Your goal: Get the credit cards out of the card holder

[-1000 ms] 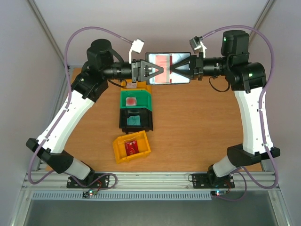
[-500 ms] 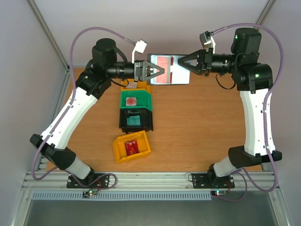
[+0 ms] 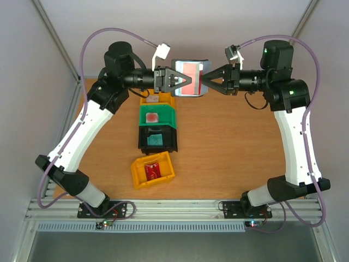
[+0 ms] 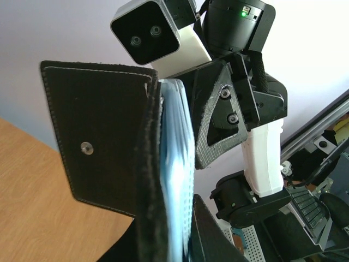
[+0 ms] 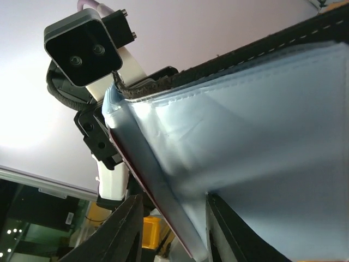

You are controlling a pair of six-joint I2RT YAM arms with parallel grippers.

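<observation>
Wooden table (image 3: 234, 142) underneath, filling most of the top view. Bolted at its near edge, the left arm (image 3: 82, 134) and the right arm (image 3: 297, 136), both reaching up and inward to meet above the far side. On the boards left of centre, a row of bins: near yellow bin (image 3: 139, 173) turned askew and apart from the rest, then black bin (image 3: 173, 143) and green bin (image 3: 170, 113) touching end to end, then a far yellow bin (image 3: 146, 100) mostly hidden beneath the left wrist. Lifted clear of the table between the two wrists, the card holder (image 3: 199, 68), opened, black cover on one side, shiny grey-blue pockets (image 4: 175, 164) fanned loose beside it. Left gripper (image 3: 184, 82) clenched on the holder, cover and pockets pinched together low in the left wrist view. Right gripper (image 3: 206, 82) released, fingers (image 5: 128, 229) parted on either side of one clear pocket's edge, a gap plain beside one pad; contact at the other pad impossible to tell. Showing through a pocket from above, a pocketed red card (image 3: 190, 72). One card in each of three bins: red card (image 3: 154, 171) in the near yellow, teal card (image 3: 156, 140) in the black, second red card (image 3: 152, 117) in the green. Smallest of all, a metal snap stud (image 4: 84, 146) on the black cover.
</observation>
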